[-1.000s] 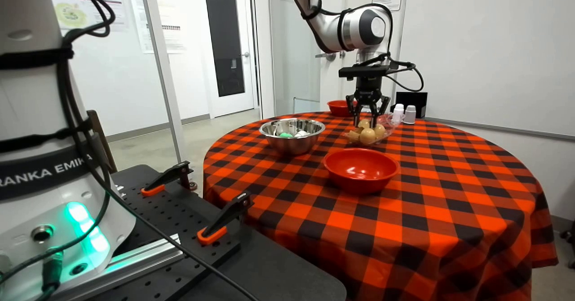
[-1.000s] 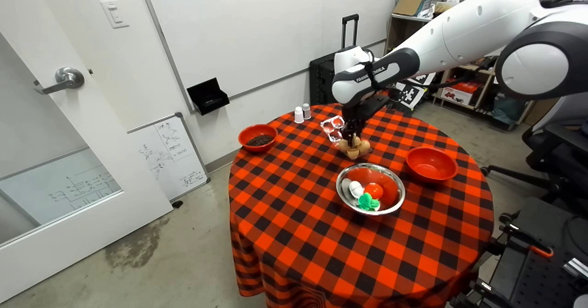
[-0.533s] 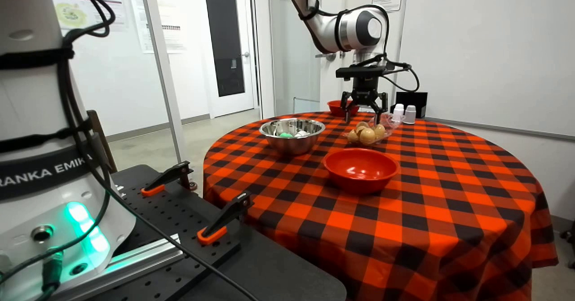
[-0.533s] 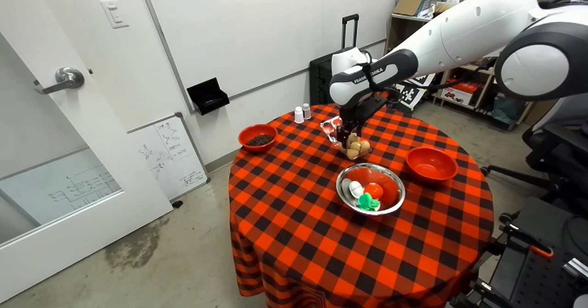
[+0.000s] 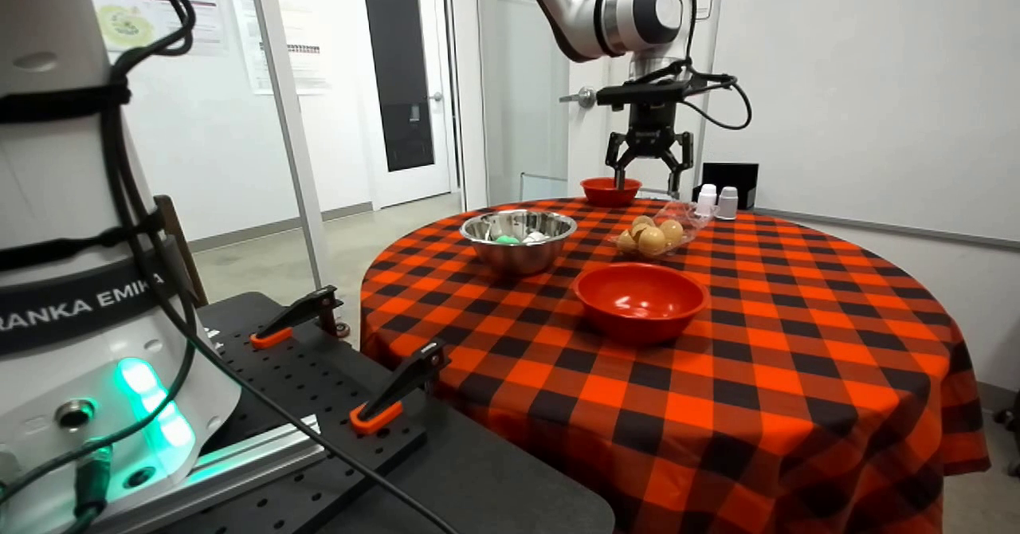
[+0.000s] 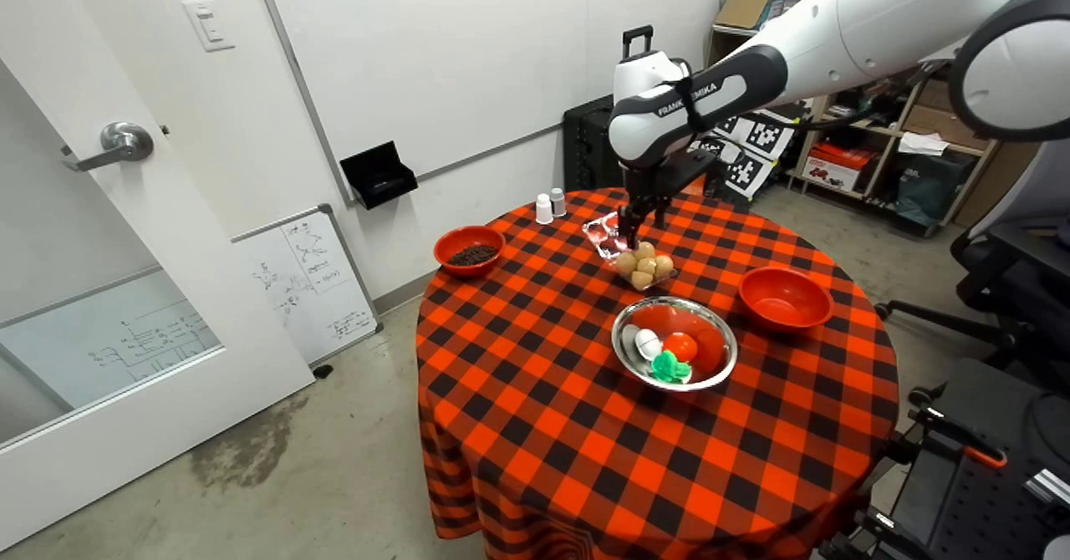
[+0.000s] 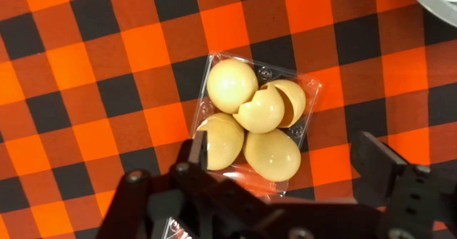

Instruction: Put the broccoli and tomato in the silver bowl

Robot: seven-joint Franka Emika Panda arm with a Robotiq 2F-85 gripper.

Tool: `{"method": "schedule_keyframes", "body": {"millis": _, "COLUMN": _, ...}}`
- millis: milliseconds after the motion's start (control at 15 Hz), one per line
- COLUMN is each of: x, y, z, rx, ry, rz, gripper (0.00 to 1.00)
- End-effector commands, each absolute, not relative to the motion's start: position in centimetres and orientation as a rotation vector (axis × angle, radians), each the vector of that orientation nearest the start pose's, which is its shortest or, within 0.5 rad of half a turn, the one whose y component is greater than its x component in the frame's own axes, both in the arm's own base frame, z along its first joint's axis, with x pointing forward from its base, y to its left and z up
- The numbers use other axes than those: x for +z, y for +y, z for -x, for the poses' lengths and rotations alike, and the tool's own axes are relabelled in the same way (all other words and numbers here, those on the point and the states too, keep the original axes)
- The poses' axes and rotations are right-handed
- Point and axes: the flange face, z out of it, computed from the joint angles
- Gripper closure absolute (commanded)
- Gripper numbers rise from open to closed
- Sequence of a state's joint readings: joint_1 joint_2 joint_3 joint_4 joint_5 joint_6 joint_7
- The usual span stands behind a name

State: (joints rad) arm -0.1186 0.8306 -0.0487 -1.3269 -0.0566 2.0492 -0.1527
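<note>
The silver bowl (image 6: 730,347) stands on the checked table. Inside it lie the green broccoli (image 6: 670,369) and the round red-orange tomato (image 6: 681,346), side by side beside a white egg (image 6: 648,343). From the lower exterior camera only a bit of the broccoli (image 5: 506,239) shows over the rim, and the tomato is hidden. My gripper (image 5: 647,186) hangs open above a clear carton of pale eggs, away from the bowl. In the wrist view its fingers are spread wide with nothing held, and only the bowl's rim (image 7: 433,3) enters the top right corner.
Pale eggs and broken shells (image 7: 264,110) fill part of the clear carton (image 6: 603,234) below me. A larger red bowl (image 6: 786,299) sits near the silver one. Another red bowl (image 6: 470,251) with dark bits and two small white shakers (image 6: 544,210) stand at the table's far edge.
A second ago the jaws were close together down at the eggs. Since then they have spread apart and the gripper has risen. The silver bowl and its contents have not moved.
</note>
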Motion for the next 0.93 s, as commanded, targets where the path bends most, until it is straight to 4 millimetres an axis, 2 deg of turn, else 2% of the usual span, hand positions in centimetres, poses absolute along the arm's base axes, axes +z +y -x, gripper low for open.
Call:
{"method": "schedule_keyframes", "body": {"millis": 0, "x": 27.4, "y": -10.9, "z": -67.6, "rx": 0.226, "ry": -0.064, "rz": 3.130, "gripper": 0.00}}
{"method": "schedule_keyframes", "body": {"millis": 267, "x": 31.6, "y": -9.0, "z": -63.2, "rx": 0.213, "ry": -0.138, "rz": 3.039, "gripper": 0.00}}
{"method": "schedule_keyframes", "body": {"millis": 400, "x": 33.7, "y": -8.1, "z": -60.8, "rx": 0.186, "ry": -0.113, "rz": 3.000, "gripper": 0.00}}
{"method": "schedule_keyframes", "body": {"millis": 733, "x": 38.0, "y": -8.0, "z": -53.3, "rx": 0.125, "ry": 0.040, "rz": 2.946, "gripper": 0.00}}
{"method": "schedule_keyframes", "body": {"millis": 867, "x": 39.5, "y": -8.0, "z": -50.9, "rx": 0.088, "ry": 0.062, "rz": 2.935, "gripper": 0.00}}
